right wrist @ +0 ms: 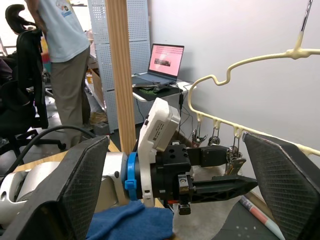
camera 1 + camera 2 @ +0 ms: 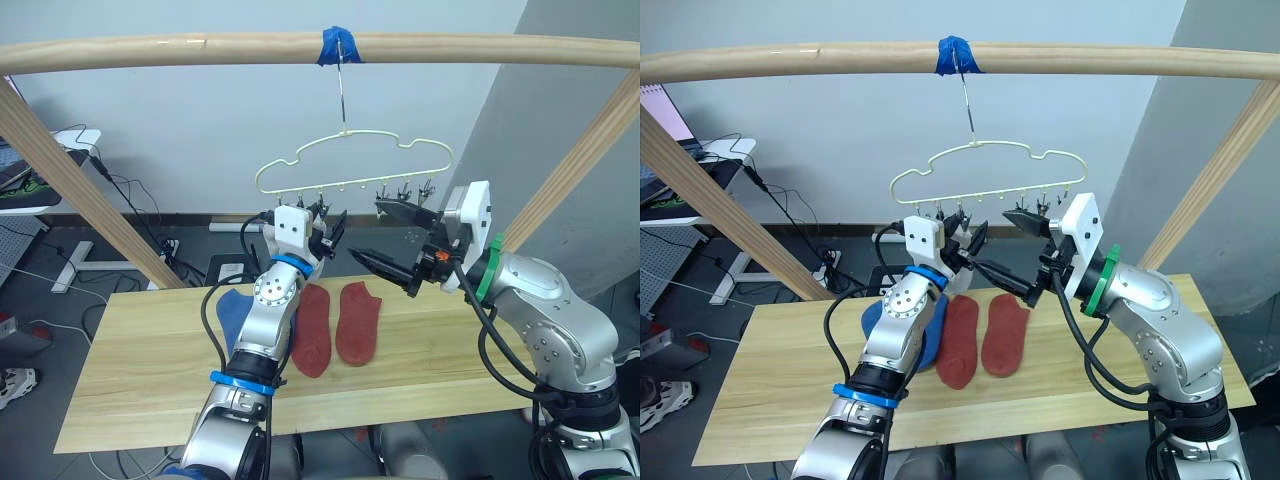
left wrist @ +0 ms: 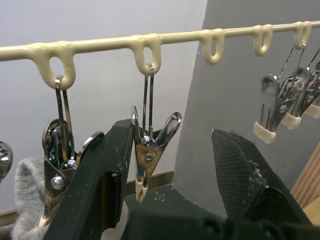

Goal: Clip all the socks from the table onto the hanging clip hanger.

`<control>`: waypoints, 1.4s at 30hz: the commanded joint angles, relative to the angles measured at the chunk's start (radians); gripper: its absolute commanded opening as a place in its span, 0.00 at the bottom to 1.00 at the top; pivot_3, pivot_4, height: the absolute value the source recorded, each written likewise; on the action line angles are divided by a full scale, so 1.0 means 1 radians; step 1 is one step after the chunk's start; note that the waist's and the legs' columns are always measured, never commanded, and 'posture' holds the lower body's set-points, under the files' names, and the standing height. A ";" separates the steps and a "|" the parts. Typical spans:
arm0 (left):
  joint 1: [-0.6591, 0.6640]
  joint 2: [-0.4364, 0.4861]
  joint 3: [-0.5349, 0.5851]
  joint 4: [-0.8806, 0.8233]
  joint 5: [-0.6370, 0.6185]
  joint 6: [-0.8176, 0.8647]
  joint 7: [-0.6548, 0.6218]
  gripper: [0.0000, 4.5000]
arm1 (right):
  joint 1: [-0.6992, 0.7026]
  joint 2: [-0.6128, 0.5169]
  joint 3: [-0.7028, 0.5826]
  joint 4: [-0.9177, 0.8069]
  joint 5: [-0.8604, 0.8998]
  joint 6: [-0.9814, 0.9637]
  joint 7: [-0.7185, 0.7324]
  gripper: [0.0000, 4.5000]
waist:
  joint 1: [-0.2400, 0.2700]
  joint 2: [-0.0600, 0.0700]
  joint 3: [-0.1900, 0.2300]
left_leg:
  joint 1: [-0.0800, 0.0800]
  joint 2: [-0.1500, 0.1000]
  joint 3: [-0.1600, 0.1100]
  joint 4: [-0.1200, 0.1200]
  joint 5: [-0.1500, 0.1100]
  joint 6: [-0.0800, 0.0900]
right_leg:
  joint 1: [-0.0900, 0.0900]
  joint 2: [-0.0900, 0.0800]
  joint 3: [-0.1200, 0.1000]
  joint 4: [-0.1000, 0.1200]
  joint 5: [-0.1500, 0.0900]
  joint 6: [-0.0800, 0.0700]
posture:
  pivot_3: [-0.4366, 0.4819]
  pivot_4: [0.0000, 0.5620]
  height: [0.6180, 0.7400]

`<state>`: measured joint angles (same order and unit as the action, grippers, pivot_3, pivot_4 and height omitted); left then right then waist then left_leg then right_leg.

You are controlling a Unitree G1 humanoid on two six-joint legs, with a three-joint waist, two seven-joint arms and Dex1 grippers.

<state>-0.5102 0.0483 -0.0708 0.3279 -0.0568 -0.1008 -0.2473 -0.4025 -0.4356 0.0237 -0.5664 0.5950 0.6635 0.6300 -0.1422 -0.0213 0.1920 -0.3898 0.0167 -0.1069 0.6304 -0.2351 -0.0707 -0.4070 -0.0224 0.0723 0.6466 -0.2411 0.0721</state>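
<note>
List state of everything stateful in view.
left gripper: open, around a hanging clip
right gripper: open, empty
clip hanger: hanging from pole
grey sock: by the leftmost clip
rust-red socks: flat on table
blue sock: on table

- Silver-grey arms, round jointed housings, black cables looped alongside.
- Left arm: blue rings.
- Right arm: green ring.
- White wrist blocks, black textured fingers.
</note>
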 commanded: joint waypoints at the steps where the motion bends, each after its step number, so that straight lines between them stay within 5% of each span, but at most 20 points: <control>1: -0.030 0.002 0.009 -0.004 0.011 -0.029 0.012 0.34 | -0.018 -0.007 -0.011 -0.042 0.022 -0.006 -0.008 1.00 | 0.000 0.000 0.000 | 0.000 0.000 0.000 0.000 0.000 0.000 | 0.000 0.000 0.000 0.000 0.000 0.000 | 0.24 0.29 1.00; 2: -0.033 0.002 0.010 -0.002 0.010 -0.028 0.012 0.28 | -0.018 -0.007 -0.011 -0.041 0.023 -0.005 -0.009 1.00 | 0.000 0.000 0.000 | 0.000 0.000 0.000 0.000 0.000 0.000 | 0.000 0.000 0.000 0.000 0.000 0.000 | 0.24 0.29 1.00; 30: -0.044 0.013 0.008 0.012 0.020 -0.051 0.026 0.28 | 0.005 -0.013 0.004 -0.023 0.014 -0.038 0.003 1.00 | 0.000 0.000 0.000 | 0.000 0.000 0.000 0.000 0.000 0.000 | 0.000 0.000 0.000 0.000 0.000 0.000 | 0.25 0.28 1.00; 35: -0.037 0.009 0.007 0.002 0.011 -0.055 0.014 0.09 | 0.004 -0.014 0.005 -0.026 0.016 -0.032 -0.002 1.00 | 0.000 0.000 0.000 | 0.000 0.000 0.000 0.000 0.000 0.000 | 0.000 0.000 0.000 0.000 0.000 0.000 | 0.25 0.28 1.00; 42: -0.029 0.014 0.007 -0.031 0.002 -0.035 0.006 0.07 | 0.027 -0.005 0.004 -0.009 0.013 -0.026 -0.018 1.00 | 0.001 0.000 0.000 | 0.000 0.000 0.000 0.000 0.000 0.000 | 0.000 0.000 0.000 0.000 0.000 0.000 | 0.25 0.28 1.00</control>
<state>-0.5298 0.0630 -0.0699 0.3504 -0.0489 -0.1328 -0.2337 -0.3782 -0.4431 0.0334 -0.5647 0.6037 0.6446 0.6249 -0.1416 -0.0213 0.1920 -0.3898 0.0168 -0.1070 0.6303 -0.2352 -0.0707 -0.4070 -0.0224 0.0723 0.6466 -0.2412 0.0721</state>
